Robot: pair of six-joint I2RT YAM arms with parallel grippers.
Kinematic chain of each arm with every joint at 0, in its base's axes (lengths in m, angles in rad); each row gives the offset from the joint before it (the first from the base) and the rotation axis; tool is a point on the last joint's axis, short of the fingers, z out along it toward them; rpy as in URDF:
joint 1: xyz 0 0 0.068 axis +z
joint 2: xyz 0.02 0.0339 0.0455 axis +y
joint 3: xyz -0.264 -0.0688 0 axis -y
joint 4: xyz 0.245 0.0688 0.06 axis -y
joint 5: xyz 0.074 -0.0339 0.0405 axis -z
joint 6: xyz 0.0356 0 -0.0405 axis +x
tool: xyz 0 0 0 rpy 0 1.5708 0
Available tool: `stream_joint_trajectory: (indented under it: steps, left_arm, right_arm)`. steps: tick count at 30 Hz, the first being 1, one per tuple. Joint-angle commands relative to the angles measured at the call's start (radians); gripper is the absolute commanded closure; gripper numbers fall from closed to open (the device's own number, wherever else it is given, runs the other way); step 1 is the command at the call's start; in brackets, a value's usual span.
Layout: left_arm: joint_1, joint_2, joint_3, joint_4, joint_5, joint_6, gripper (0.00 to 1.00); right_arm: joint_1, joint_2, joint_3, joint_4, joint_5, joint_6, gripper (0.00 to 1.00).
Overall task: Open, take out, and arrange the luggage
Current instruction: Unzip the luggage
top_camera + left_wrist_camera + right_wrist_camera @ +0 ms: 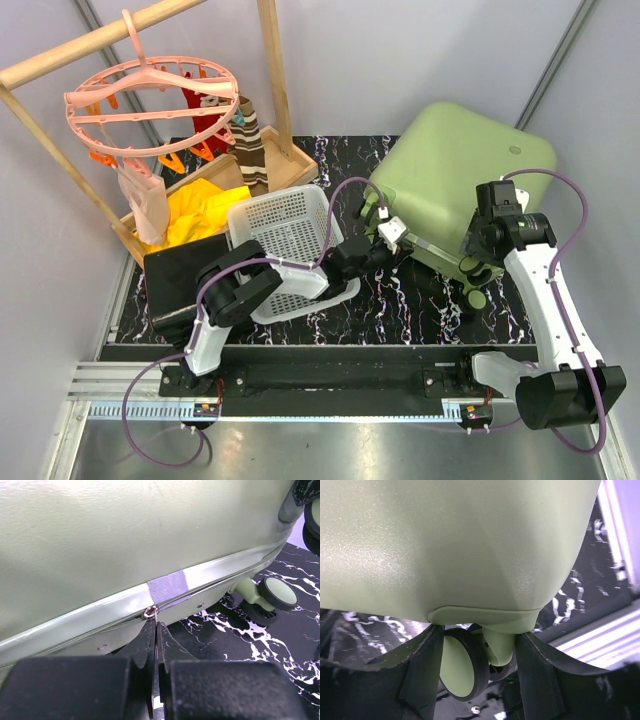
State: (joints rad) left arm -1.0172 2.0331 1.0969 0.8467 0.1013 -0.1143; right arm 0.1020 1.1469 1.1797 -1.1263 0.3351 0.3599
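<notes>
**Black marbled table mat [420,300]: zip pinched, wheel bracketed**

Luggage [450,170] sits closed at the right rear of the mat, wheels toward the near edge, just right of the white basket [285,225].

Left gripper [154,629] is fully closed, pinching the zipper pull [150,612] just under the purple tape patch [167,587] on the seam. My read: that's the hold for running the zip along the shell.

Right gripper [478,634] is partway open, one finger on each side of a corner wheel [462,665]. Can't tell if it's actually clamped. Probably there to brace the case so it doesn't slide or swivel when the left arm pulls.

Opening step only; lid not yet lifted and nothing out.
</notes>
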Motion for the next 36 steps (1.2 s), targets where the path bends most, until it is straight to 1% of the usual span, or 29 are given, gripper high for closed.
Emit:
stream_joint_trajectory:
  steps: [1, 10, 16, 24, 36]
  left_arm:
    - [-0.023, -0.034, 0.008, 0.101, 0.089, -0.013, 1.0]
    - [-0.023, -0.019, 0.037, 0.095, 0.09, -0.022, 1.0]
    - [-0.023, -0.014, 0.037, 0.095, 0.089, -0.025, 1.0]
    - [-0.023, -0.016, 0.038, 0.094, 0.089, -0.022, 1.0]
    - [-0.023, -0.011, 0.026, 0.13, 0.09, -0.062, 1.0]
  right_arm:
    - [0.034, 0.056, -0.052, 0.325, -0.439, 0.12, 1.0]
    - [0.077, 0.097, -0.023, 0.503, -0.478, 0.183, 1.0]
    - [0.143, 0.155, 0.004, 0.588, -0.467, 0.22, 1.0]
    - [0.217, 0.217, 0.034, 0.66, -0.435, 0.258, 1.0]
    - [0.251, 0.218, 0.028, 0.726, -0.386, 0.295, 1.0]
